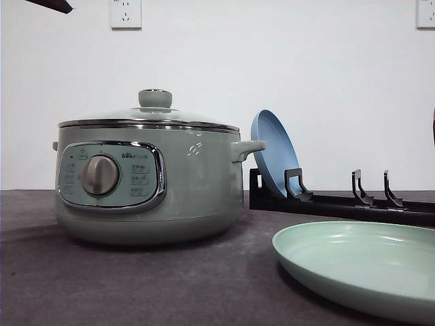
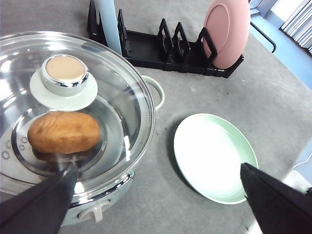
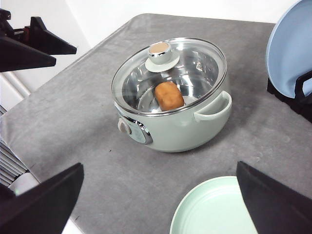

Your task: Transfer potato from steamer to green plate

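Note:
The sage-green steamer [image 1: 146, 183] stands on the left of the table with its glass lid [image 2: 122, 97] on. Through the lid I see the orange-brown potato [image 2: 63, 131] [image 3: 169, 95] lying on the metal tray inside. The pale green plate [image 1: 360, 268] [image 2: 212, 156] [image 3: 214, 209] lies flat, with nothing on it, to the steamer's right near the front edge. My left gripper [image 2: 158, 168] hovers open above the steamer's front and the plate. My right gripper [image 3: 160, 166] is also open, high above the table in front of the steamer, holding nothing.
A black dish rack [image 1: 340, 200] runs along the back right with a blue plate [image 1: 272, 153] standing in it. A pink plate [image 2: 226, 31] stands further along the rack. The lid knob [image 1: 155, 98] rises from the lid's centre. The left arm [image 3: 29, 44] hangs beyond the steamer.

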Robot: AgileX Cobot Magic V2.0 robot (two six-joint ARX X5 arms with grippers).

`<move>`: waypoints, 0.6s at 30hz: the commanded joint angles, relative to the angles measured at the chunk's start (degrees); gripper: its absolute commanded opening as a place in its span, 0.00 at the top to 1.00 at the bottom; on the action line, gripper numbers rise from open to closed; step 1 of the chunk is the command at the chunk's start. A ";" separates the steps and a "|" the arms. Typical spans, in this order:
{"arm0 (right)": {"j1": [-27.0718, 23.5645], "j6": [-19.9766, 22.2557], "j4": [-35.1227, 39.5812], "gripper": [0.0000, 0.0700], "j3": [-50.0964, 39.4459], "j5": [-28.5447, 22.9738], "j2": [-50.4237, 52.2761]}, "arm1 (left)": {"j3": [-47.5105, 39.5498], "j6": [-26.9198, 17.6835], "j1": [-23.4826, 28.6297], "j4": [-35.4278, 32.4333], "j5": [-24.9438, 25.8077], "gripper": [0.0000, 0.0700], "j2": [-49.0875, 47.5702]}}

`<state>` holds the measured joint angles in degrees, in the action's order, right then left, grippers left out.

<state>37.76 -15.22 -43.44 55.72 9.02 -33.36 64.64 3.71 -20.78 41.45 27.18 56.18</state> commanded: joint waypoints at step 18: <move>0.31 0.46 1.01 0.11 0.96 0.02 -0.26 | 27.44 -4.58 -0.30 17.75 -11.30 0.00 17.82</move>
<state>37.76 -15.22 -43.03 55.72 9.02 -33.36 89.27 0.34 -20.78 58.93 16.27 72.02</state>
